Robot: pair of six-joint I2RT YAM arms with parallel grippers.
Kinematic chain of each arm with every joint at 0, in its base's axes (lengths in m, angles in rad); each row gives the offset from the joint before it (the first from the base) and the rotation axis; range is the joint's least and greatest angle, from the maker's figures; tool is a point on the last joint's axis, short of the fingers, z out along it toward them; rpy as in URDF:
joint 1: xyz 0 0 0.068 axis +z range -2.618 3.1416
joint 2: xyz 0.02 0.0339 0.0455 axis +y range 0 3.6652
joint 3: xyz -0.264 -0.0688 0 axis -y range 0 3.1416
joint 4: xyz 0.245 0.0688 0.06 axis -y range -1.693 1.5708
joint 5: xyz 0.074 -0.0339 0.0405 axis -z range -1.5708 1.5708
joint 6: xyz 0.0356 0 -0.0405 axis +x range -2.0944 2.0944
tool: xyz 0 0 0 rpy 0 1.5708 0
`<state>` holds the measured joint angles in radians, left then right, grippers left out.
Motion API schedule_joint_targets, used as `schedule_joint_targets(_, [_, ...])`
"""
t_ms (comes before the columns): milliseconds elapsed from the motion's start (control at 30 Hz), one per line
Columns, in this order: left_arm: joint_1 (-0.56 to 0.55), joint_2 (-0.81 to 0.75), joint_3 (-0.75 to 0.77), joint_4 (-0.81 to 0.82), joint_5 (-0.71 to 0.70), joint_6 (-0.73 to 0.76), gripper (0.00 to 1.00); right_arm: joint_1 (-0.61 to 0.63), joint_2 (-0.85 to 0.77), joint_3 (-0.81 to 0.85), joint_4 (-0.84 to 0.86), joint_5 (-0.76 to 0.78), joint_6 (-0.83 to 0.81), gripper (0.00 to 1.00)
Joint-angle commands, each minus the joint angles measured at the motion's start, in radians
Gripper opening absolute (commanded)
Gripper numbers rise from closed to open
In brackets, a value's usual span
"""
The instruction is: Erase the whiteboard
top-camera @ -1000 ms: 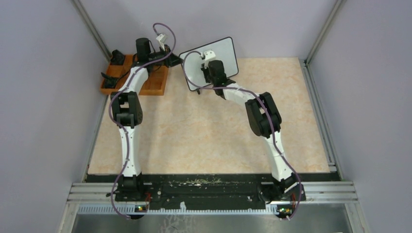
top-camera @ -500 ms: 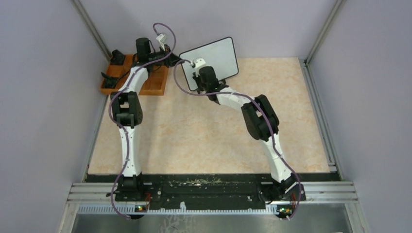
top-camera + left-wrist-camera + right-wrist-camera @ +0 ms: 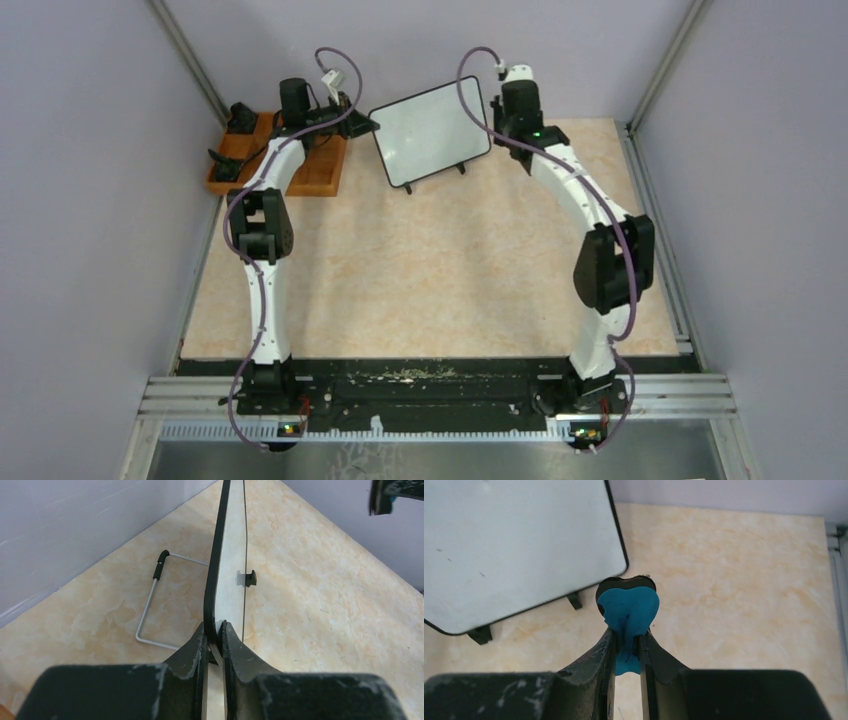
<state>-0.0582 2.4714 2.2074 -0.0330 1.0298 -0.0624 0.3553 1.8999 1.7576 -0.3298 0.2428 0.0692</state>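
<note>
beige marbled tabletop [image 3: 430, 260], lavender walls [image 3: 80, 200], whiteboard [image 3: 432, 130] standing

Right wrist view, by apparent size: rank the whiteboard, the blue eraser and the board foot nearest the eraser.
1. whiteboard, though partly cropped by the frame.
2. blue eraser, enlarged by its nearness to the lens.
3. foot, clearly smallest.

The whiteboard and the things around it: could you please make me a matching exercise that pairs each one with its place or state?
Things:
1. whiteboard
2. left gripper
3. right gripper
4. orange tray

Place or state:
A. shut on a blue eraser
B. far left of the top view
C. propped up on its feet
D. clamped on the whiteboard's edge

Pairs: 1-C, 2-D, 3-A, 4-B
</note>
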Motion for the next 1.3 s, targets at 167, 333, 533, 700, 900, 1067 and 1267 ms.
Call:
schedule_joint_targets(167, [-0.011, -0.013, -0.058, -0.043, -0.023, 0.064, 0.0, -0.092, -0.369, -0.421, -0.184, -0.03, 0.133, 0.0])
schedule_joint_targets(333, [-0.009, -0.02, -0.063, -0.051, -0.028, 0.075, 0.0, -0.135, -0.537, -0.638, -0.184, -0.043, 0.167, 0.0])
schedule_joint_targets(533, [-0.009, -0.022, -0.071, -0.04, -0.031, 0.07, 0.0, -0.142, -0.62, -0.813, -0.173, -0.062, 0.229, 0.0])
schedule_joint_targets(700, [-0.01, -0.017, -0.087, -0.031, -0.038, 0.071, 0.0, -0.142, -0.62, -0.899, -0.133, -0.088, 0.262, 0.0])
schedule_joint_targets(900, [-0.011, -0.008, -0.097, -0.032, -0.046, 0.077, 0.0, -0.143, -0.585, -0.93, -0.114, -0.089, 0.269, 0.0])
schedule_joint_targets(1067, [-0.011, -0.009, -0.109, -0.033, -0.055, 0.087, 0.0, -0.142, -0.532, -0.93, -0.096, -0.112, 0.268, 0.0])
schedule_joint_targets(1267, [-0.011, -0.009, -0.11, -0.033, -0.059, 0.086, 0.0, -0.142, -0.464, -0.92, -0.077, -0.146, 0.264, 0.0])
